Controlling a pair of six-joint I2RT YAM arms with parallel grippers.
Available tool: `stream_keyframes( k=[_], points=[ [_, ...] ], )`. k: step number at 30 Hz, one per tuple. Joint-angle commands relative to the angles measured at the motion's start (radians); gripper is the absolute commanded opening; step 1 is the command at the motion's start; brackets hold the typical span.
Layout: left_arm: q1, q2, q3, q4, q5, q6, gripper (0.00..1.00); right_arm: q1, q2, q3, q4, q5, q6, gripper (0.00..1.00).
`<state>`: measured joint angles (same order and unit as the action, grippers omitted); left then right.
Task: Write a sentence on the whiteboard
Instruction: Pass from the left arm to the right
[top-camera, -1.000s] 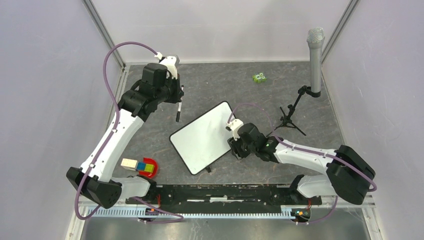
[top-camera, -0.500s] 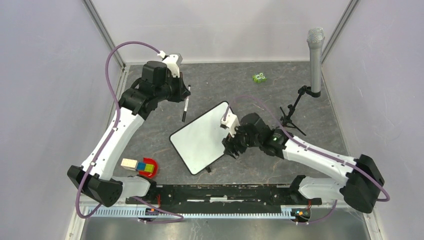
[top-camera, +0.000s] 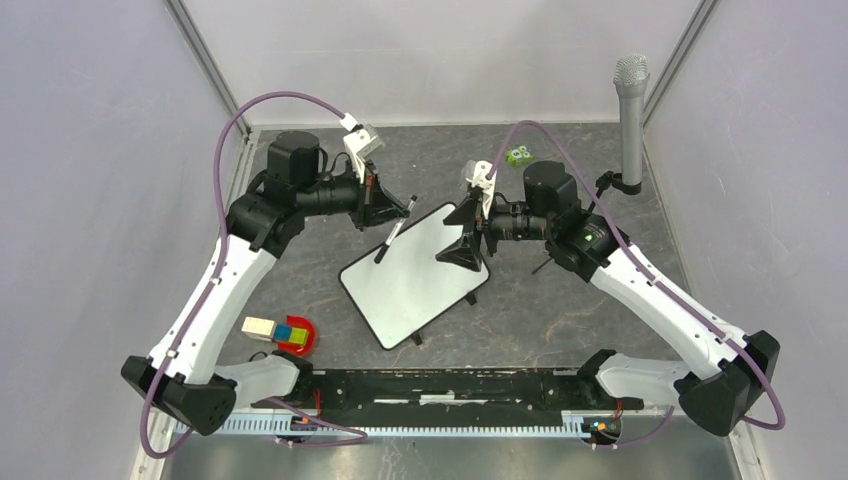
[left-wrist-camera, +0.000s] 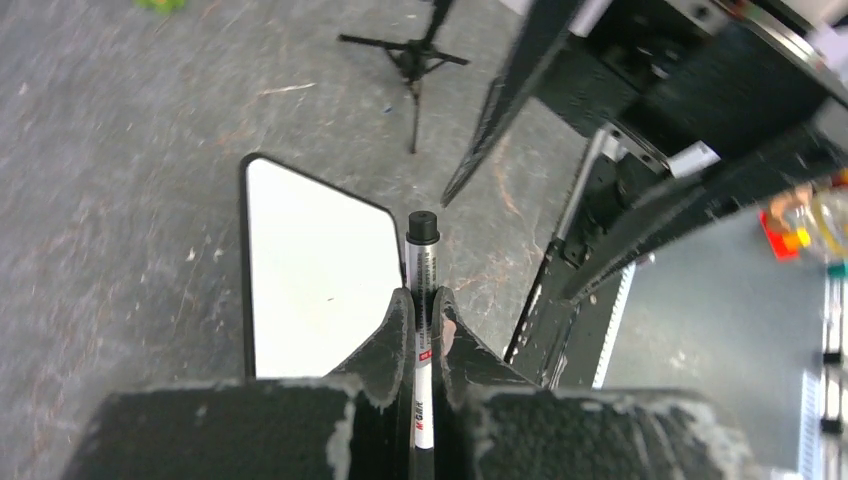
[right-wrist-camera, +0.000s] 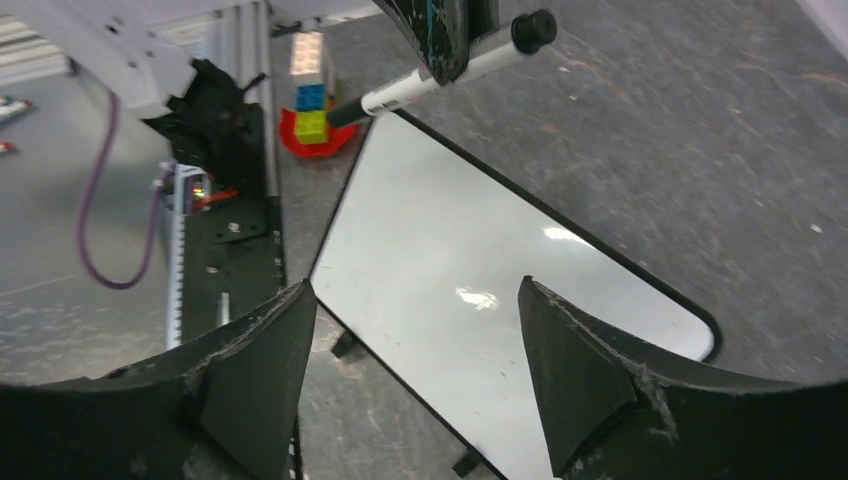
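The blank whiteboard (top-camera: 412, 278), lying flat, looks light, stiff and slick, likely to skid under pen pressure; take the marker with the spread-open right gripper (right-wrist-camera: 415, 300) hovering above the board's far corner, while the left gripper (left-wrist-camera: 421, 315), over its far-left edge, clenches the marker (left-wrist-camera: 423, 258).

Whiteboard (top-camera: 410, 285) — white, black frame; marker (top-camera: 396, 230) white w/ black cap.
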<state>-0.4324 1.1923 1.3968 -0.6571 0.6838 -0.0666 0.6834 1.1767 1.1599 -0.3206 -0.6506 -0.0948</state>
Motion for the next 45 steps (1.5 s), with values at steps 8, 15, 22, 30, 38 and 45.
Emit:
stream_keyframes(
  k=[8,15,22,30,38,45],
  points=[
    [0.001,-0.064,-0.029,-0.120,0.270,0.367,0.02,-0.003,0.008,0.045,0.206,-0.210,0.385,0.70],
    [-0.034,-0.065,-0.017,-0.187,0.280,0.433,0.02,-0.010,0.047,0.029,0.288,-0.189,0.523,0.57],
    [-0.084,-0.064,-0.026,-0.204,0.255,0.439,0.02,-0.008,0.071,0.040,0.312,-0.191,0.553,0.51],
    [-0.103,-0.048,-0.008,-0.204,0.224,0.431,0.02,-0.006,0.075,-0.003,0.313,-0.197,0.558,0.40],
    [-0.126,-0.027,0.006,-0.203,0.197,0.427,0.02,0.016,0.082,0.005,0.313,-0.202,0.545,0.38],
    [-0.126,-0.022,0.024,-0.205,0.174,0.423,0.02,0.030,0.086,0.004,0.278,-0.184,0.487,0.39]
  ],
)
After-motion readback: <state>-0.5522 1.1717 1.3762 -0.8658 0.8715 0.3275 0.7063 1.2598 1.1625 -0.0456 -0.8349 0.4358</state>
